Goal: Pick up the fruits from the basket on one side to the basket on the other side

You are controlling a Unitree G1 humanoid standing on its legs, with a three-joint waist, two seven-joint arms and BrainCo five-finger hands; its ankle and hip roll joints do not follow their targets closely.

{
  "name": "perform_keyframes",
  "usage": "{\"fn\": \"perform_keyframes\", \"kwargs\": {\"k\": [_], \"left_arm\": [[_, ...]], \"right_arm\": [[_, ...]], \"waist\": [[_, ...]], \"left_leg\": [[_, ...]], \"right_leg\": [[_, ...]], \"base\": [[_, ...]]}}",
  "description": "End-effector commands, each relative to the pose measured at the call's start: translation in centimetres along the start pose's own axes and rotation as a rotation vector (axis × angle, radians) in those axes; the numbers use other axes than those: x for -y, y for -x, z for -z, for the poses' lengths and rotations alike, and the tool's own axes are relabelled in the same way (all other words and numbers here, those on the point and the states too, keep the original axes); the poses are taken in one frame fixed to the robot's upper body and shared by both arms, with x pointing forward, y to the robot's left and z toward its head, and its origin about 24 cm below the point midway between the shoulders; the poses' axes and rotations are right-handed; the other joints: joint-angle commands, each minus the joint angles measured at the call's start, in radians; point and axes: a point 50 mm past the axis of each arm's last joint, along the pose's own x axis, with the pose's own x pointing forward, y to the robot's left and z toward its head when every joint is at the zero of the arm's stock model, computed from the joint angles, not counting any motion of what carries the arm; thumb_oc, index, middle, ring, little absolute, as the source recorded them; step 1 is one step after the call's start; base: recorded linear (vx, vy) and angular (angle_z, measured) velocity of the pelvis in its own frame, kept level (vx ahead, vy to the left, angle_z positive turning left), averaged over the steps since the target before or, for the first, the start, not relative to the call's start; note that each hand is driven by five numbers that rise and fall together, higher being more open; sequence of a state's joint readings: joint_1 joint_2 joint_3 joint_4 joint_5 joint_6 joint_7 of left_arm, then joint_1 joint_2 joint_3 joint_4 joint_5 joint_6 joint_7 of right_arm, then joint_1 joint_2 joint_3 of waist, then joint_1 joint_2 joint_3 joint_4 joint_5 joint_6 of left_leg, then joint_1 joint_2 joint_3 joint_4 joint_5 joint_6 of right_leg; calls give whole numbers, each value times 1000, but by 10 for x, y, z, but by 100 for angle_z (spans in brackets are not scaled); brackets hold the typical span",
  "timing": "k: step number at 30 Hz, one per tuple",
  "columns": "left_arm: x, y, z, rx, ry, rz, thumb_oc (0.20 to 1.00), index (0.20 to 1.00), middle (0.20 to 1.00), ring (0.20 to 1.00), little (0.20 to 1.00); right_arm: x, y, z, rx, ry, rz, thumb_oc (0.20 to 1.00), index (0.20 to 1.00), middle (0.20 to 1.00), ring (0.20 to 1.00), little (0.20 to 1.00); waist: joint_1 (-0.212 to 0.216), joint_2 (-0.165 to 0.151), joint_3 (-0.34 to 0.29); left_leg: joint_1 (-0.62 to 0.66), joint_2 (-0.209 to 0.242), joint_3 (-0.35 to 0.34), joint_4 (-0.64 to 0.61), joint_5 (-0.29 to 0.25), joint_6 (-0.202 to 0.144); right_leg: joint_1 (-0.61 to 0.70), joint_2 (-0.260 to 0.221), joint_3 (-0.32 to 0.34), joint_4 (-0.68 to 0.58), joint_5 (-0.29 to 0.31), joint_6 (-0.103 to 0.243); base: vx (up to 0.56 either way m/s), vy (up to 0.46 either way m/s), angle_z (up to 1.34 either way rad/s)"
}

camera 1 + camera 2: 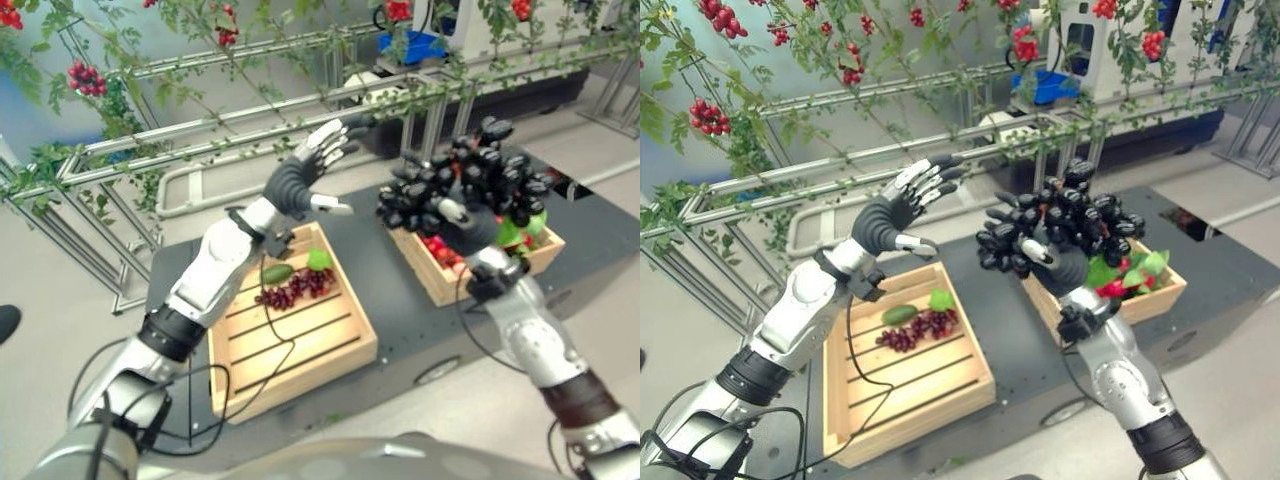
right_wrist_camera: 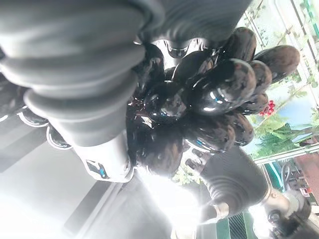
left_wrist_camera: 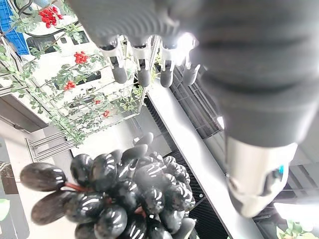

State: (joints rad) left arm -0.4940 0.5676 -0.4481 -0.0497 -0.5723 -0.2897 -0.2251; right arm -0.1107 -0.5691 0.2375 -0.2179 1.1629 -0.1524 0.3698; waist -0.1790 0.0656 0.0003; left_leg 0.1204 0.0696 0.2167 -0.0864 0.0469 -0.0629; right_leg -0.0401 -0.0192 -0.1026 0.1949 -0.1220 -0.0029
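Big bunch of glossy black grapes [image 1: 1060,230] is up in the air, gripped in the right hand [image 1: 1058,268] above the right one of the two wooden baskets. Left basket [image 1: 970,385] has a dark red grape bunch [image 1: 920,328], a green avocado-looking fruit [image 1: 899,314] and a small green fruit [image 1: 941,299] lying together near its far end. Right basket [image 1: 1160,295] holds red fruits [image 1: 1113,289] and green leaves [image 1: 1145,265].

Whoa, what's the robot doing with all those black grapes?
The robot's right hand is holding a big bunch of black grapes up in the air, above the right wooden basket that has red and green fruit in it. Its left hand is open and raised beside the bunch. The left wooden basket already holds red grapes and some green fruit.
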Motion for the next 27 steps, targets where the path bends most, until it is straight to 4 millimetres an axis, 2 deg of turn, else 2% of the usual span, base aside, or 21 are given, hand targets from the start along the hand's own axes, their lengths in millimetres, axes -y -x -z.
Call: {"fn": "perform_keyframes", "kwargs": {"k": [1,11,19,21,24,27], "left_arm": [[-29,8,-11,39,-38,-103,1000,1000,1000,1000,1000],[-40,21,-18,43,-66,-136,1000,1000,1000,1000,1000],[-53,54,-19,22,-73,-255,1000,1000,1000,1000,1000],[-57,69,-18,-2,-90,-305,1000,1000,1000,1000,1000],[-60,78,-19,1,-93,-354,1000,1000,1000,1000,1000],[-63,94,-22,4,-126,-434,1000,1000,1000,1000,1000]], "right_arm": [[-18,-10,-38,213,57,-108,200,200,200,200,200],[-10,1,-54,237,147,-57,200,200,200,200,200],[4,20,-77,290,266,48,200,200,200,200,200],[8,29,-87,316,319,97,200,200,200,200,200],[10,33,-93,326,359,126,200,200,200,200,200],[16,41,-107,377,417,189,200,200,200,200,200]], "waist": [[-26,-68,-24],[-27,-66,-20],[-30,-76,-17],[-41,-78,-7],[-50,-78,4],[-70,-76,29]], "left_leg": [[31,-26,-4,77,-119,27],[31,-27,-3,77,-122,28],[15,-32,3,122,-150,31],[0,-41,17,160,-173,39],[-14,-45,44,187,-190,46],[-29,-56,111,220,-223,65]], "right_leg": [[51,-50,-8,-98,79,121],[48,-50,-8,-99,80,124],[46,-55,12,-111,88,126],[31,-60,42,-105,95,130],[5,-61,80,-96,105,135],[-62,-62,177,-67,126,159]], "base": [[0,0,0],[0,0,0],[-3,5,-1],[-50,80,-7],[-80,99,-29],[-137,190,-65]]}}
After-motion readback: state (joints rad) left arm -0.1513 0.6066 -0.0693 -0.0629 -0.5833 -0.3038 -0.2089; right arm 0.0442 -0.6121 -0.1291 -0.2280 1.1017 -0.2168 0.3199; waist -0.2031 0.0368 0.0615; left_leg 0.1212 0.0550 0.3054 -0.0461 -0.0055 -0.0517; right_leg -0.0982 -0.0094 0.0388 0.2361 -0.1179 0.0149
